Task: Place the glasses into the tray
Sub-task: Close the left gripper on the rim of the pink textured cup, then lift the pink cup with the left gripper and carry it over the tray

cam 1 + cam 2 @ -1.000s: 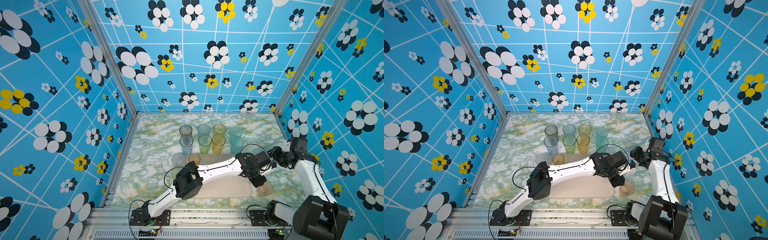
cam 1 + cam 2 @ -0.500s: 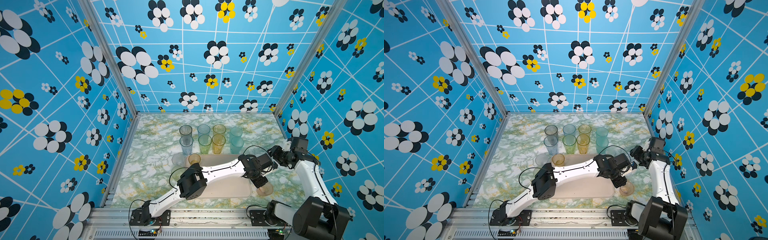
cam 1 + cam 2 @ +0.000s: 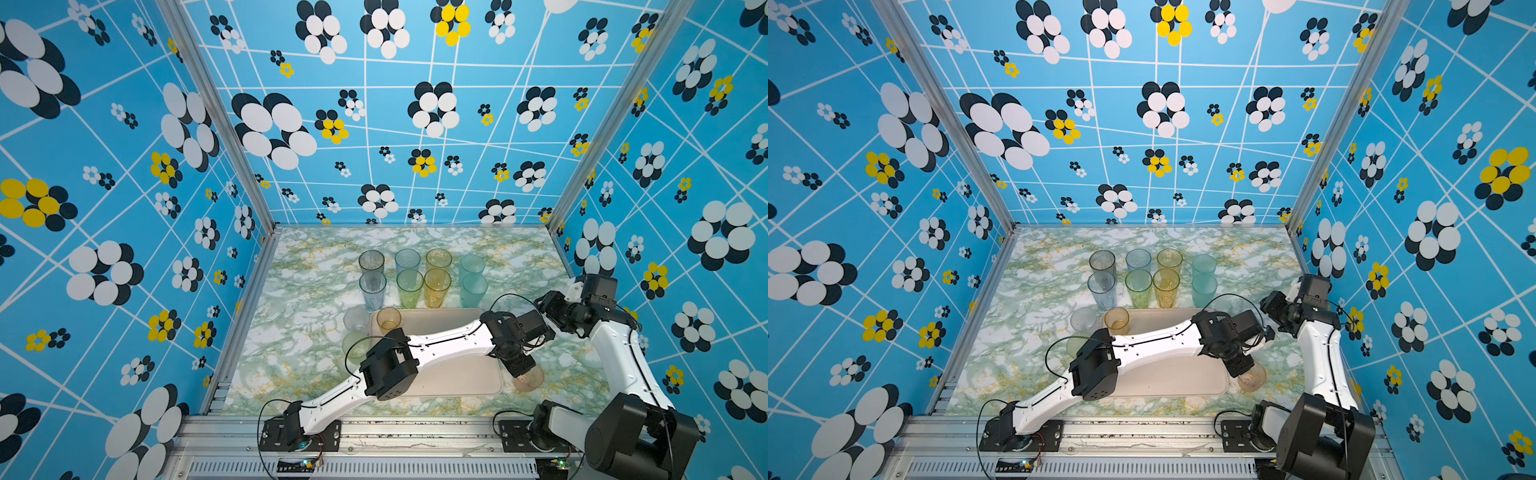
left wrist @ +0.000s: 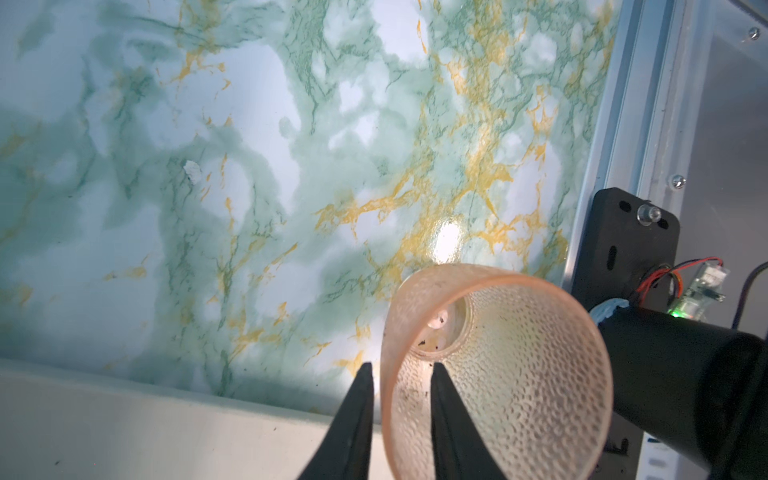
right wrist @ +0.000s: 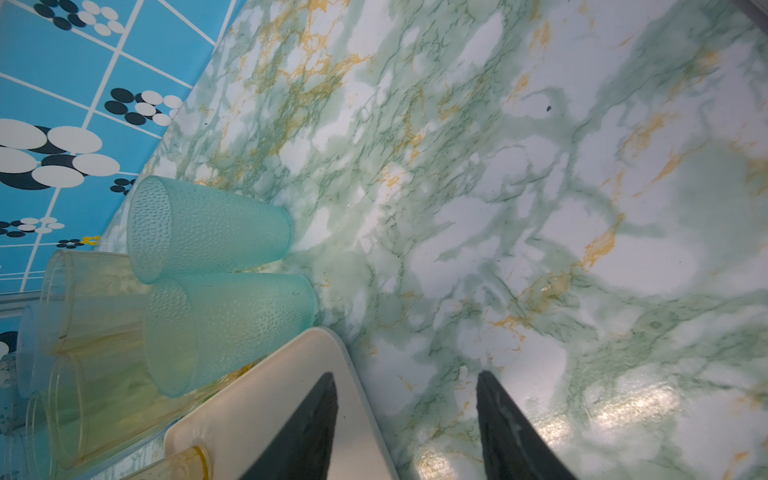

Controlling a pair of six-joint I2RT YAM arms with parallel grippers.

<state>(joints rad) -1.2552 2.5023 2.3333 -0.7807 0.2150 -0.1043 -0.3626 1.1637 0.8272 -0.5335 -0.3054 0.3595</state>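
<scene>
A short pink glass (image 3: 528, 379) stands mouth up on the marble table (image 3: 307, 332), just off the near right corner of the cream tray (image 3: 457, 378). The left gripper (image 4: 399, 368) straddles its wall from above, one finger (image 4: 357, 415) outside and one inside (a narrow gap, though I cannot tell whether they truly pinch). The tray lies just to the glass's left, so a short lift sideways seems due; the right gripper (image 5: 405, 376) hangs open and empty farther back
</scene>
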